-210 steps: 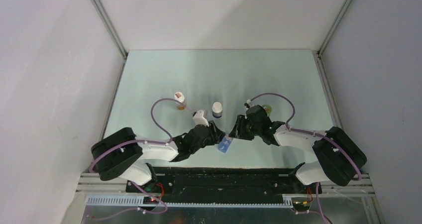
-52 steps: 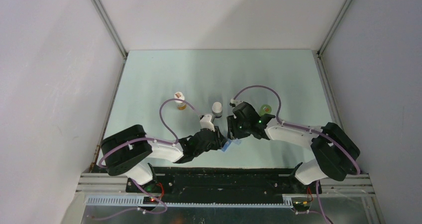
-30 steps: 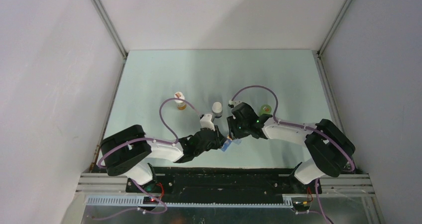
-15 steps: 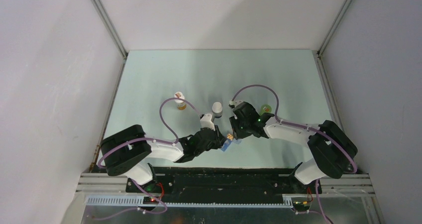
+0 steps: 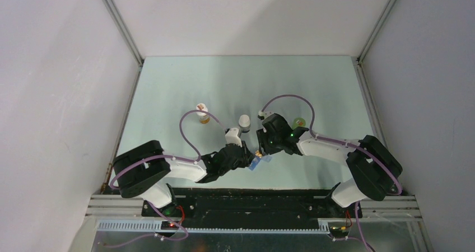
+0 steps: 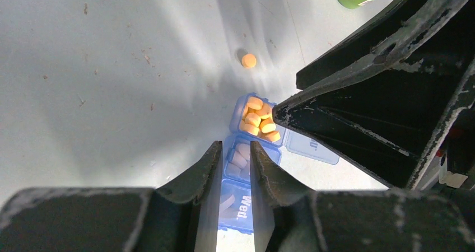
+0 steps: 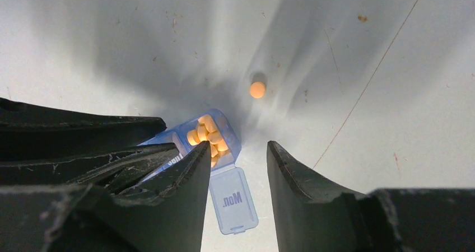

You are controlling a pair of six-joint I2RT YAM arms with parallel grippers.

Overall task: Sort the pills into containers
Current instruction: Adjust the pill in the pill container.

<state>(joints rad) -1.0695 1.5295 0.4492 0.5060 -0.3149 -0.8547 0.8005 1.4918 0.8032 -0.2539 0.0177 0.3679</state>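
Since several seconds back the right arm has shifted only a little, and the right end effector (image 7: 240, 151) now hangs directly over the open end of the pill box (image 6: 240, 162). Over the last second the top view barely changes. Its fingers are parted with nothing between them. The left end effector (image 6: 235, 148) stays clenched on the long sides of the pill box near the "Wed" cell, pinning it to the worktop (image 5: 224, 84). The end compartment (image 7: 212, 135) has its "Mon" lid (image 7: 232, 201) flipped open and is heaped with orange pills (image 6: 259, 122). One stray pill (image 7: 257, 89) lies on the worktop just beyond the box, not touching it. Judgement: filling of the end cell looks about done and the stray likely missed, so picking it up is probably the next job. The other cells look shut, contents unclear. The worktop is pale grey-green, scuffed and speckled, with shadows from both arms. A white-capped bottle (image 5: 244, 120), a second white-capped bottle (image 5: 202, 113) and a green bottle (image 5: 298, 122) stand just behind the arms. Plain white walls close in three sides, with metal rails in the back corners.
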